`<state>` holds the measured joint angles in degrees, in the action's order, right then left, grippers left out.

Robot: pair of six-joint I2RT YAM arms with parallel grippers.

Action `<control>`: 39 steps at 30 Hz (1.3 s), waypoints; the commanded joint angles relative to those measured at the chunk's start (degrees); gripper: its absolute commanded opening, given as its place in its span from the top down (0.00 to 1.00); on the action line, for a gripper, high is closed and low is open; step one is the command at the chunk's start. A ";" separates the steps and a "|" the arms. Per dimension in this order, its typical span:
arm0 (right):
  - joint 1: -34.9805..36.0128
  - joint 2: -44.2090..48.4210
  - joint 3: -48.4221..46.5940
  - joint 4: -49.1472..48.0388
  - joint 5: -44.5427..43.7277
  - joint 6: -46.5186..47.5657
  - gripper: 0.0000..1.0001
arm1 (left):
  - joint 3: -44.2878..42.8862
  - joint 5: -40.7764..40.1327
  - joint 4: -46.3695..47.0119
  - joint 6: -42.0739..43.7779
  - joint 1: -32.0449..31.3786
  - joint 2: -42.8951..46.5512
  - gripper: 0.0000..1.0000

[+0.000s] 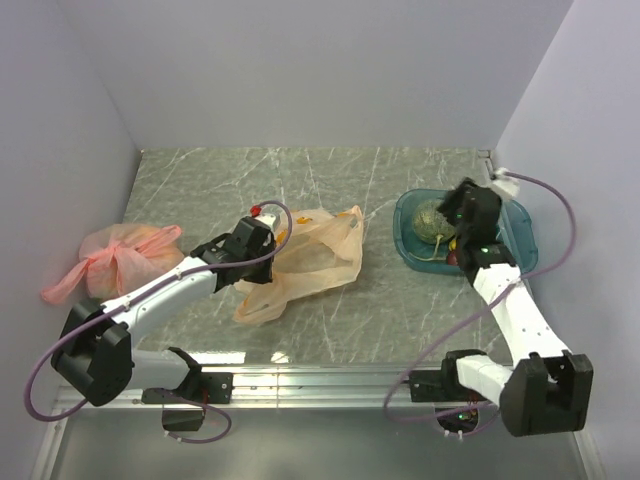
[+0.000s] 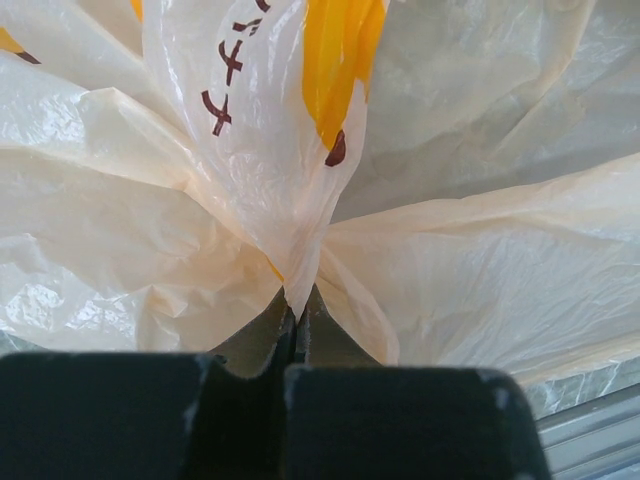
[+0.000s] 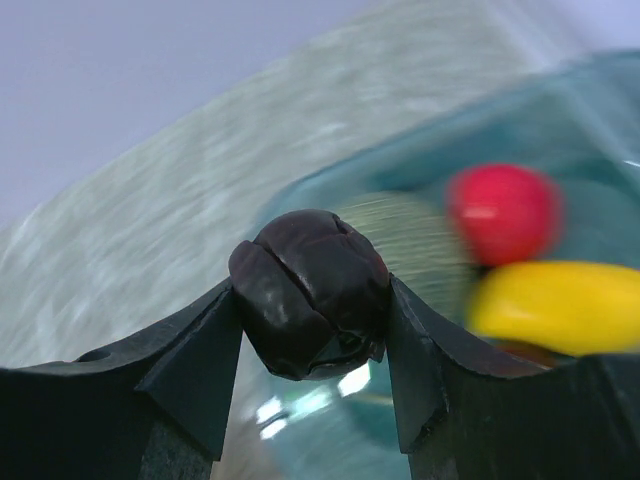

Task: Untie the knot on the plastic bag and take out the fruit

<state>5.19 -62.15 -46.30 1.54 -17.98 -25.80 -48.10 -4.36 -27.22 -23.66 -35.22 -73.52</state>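
The left end effector (image 1: 257, 236) is pinched together on a fold of the plastic bag (image 1: 300, 262). The left wrist view shows the thin film gathered into its closed tips (image 2: 297, 318). It probably holds the bag (image 2: 150, 230) there to anchor it in the middle of the counter (image 1: 400, 310) while the other arm carries things away.

The bag lies slack and flattened, so it looks largely emptied. I cannot make out any tied handles.

The right end effector (image 3: 312, 310) is clamped on a small dark purple fruit (image 3: 310, 275), one finger on each side. It hangs over the teal bowl (image 1: 400, 235) by the counter's right edge, apparently to drop the fruit in.

The melon (image 1: 432, 220), the red fruit (image 3: 503, 213) and the yellow fruit (image 3: 560, 305) are in the bowl. A knotted pink bag (image 1: 115, 260) sits untouched at the left edge.
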 commanded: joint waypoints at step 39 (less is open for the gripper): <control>-12.59 19.16 -3.27 9.27 11.73 -9.27 0.03 | -7.00 -10.22 4.19 -5.78 12.26 5.67 0.99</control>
<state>-11.09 -46.33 -49.52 10.96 -8.71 -34.79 -50.65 -10.92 -25.98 -26.87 -26.57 -67.55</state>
